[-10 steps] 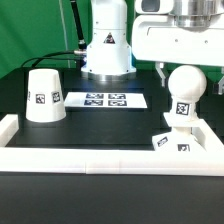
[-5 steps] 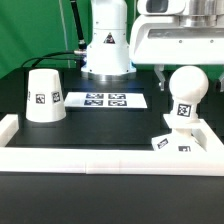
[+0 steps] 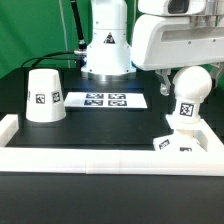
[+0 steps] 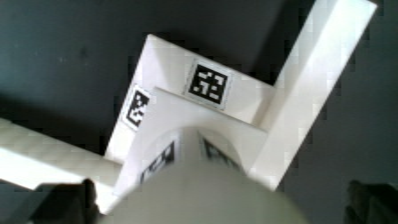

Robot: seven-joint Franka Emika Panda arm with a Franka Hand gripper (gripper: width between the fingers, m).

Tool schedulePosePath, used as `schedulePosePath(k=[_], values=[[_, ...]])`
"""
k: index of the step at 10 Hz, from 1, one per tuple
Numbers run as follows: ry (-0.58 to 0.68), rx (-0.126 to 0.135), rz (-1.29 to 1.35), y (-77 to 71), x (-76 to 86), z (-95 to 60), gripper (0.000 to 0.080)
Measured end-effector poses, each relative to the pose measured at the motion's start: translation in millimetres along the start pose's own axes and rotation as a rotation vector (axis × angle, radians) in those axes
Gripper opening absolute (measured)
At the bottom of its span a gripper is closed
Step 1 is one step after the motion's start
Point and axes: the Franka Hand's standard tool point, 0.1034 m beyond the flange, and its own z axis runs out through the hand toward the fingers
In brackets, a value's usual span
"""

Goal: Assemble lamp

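Note:
The bulb [image 3: 190, 86] stands on its stem on the blocky base [image 3: 176, 141] at the exterior view's right. My gripper [image 3: 188, 72] hangs just over the bulb's top, fingers spread to either side and not touching it. In the wrist view the bulb [image 4: 196, 185] fills the space between my dark fingertips [image 4: 68, 202], with a gap on each side, so my gripper [image 4: 222, 200] is open. The base [image 4: 187, 95] with its tags lies below the bulb. The cone shade [image 3: 42, 95] stands alone, narrow end up, at the exterior view's left.
The marker board [image 3: 105, 100] lies flat at the back centre. The robot pedestal [image 3: 107, 45] stands behind it. A white raised rail [image 3: 100, 158] borders the black table along the front and sides, and runs close beside the base [image 4: 320, 60].
My hand has turned in place over the bulb. The bulb has shifted slightly to the right; the shade has stayed put.

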Motion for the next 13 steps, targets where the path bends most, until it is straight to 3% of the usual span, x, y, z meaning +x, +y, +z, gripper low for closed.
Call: schedulePosePath(k=[3,9,13], values=[[-0.003,-0.001,-0.248,15.1,-3.6,1.8,0.0698],[-0.011,-0.026,-0.508,10.2,4.5,-0.8,0.0698],[-0.010,-0.024,-0.530,4.3,9.4,-1.0,0.0698]])
